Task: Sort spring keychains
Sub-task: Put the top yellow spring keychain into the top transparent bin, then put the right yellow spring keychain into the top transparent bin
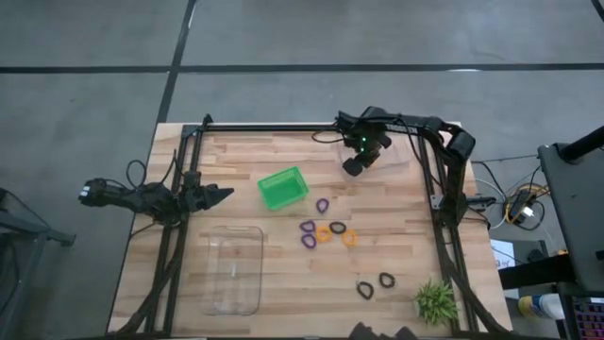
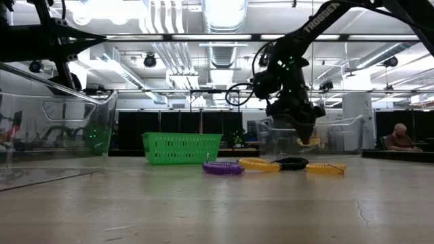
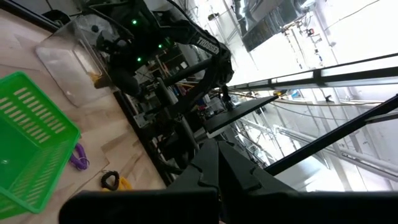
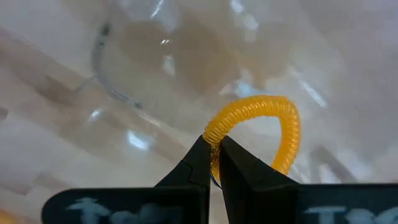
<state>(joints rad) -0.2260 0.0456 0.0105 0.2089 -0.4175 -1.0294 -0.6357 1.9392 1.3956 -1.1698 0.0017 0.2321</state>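
Note:
My right gripper (image 1: 354,167) hovers near the table's far edge, shut on an orange spring keychain (image 4: 273,124) above a clear bin (image 4: 102,62). The same bin shows behind the gripper (image 2: 302,125) in the low view. Purple loops (image 1: 322,205) (image 1: 308,227) (image 1: 309,241), orange loops (image 1: 324,233) (image 1: 349,238) and a black loop (image 1: 337,228) lie flat mid-table. Two more black loops (image 1: 365,290) (image 1: 386,280) lie nearer the near edge. A green bin (image 1: 283,187) stands left of them. My left gripper (image 1: 226,194) waits shut, left of the green bin. My right gripper pinches the orange keychain's coil at one spot on the ring (image 4: 214,138), between its two fingertips and from above. The loop is lifted clear and hangs beyond the fingers over the clear bin.
A second clear bin (image 1: 233,269) stands at the near left. A small green spiky plant (image 1: 434,302) sits at the near right corner. Dark frame rails (image 1: 439,203) run along both sides of the table. Bare wood lies between the loops and the near edge.

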